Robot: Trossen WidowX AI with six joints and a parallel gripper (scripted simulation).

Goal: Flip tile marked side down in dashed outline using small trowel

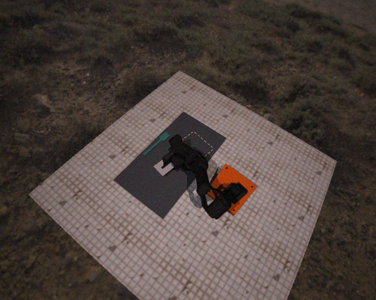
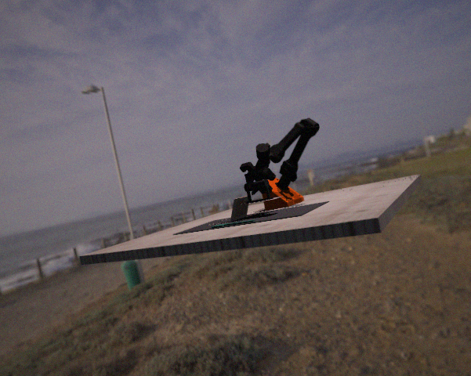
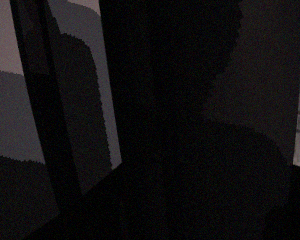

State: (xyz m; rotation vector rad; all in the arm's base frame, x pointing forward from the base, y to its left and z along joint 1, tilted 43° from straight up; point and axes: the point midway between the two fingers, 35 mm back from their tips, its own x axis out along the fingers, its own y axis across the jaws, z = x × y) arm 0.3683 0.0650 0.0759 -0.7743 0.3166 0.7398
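Note:
The gripper (image 1: pixel 164 163) (image 2: pixel 250 198) points down over the mat (image 1: pixel 139 190) and is shut on what seems to be the tile. A pale flat piece (image 1: pixel 158 167) shows under the fingertips in the top view; most of the held tile is hidden by the gripper. The tile (image 2: pixel 239 208) stands tipped up nearly on edge at the fingers in the exterior view. The marked side cannot be made out. The dashed outline (image 1: pixel 204 140) is partly hidden by the arm. The wrist view is very dark, with black fingers across broad shadowed surfaces.
A green long-handled tool (image 1: pixel 164 137) (image 2: pixel 233 223) lies along the mat's far-left edge in the top view. The arm's orange base plate (image 1: pixel 231 174) (image 2: pixel 294 196) is beside the mat. The pale gridded table (image 1: pixel 246 245) surrounds them, with its outer edges in view.

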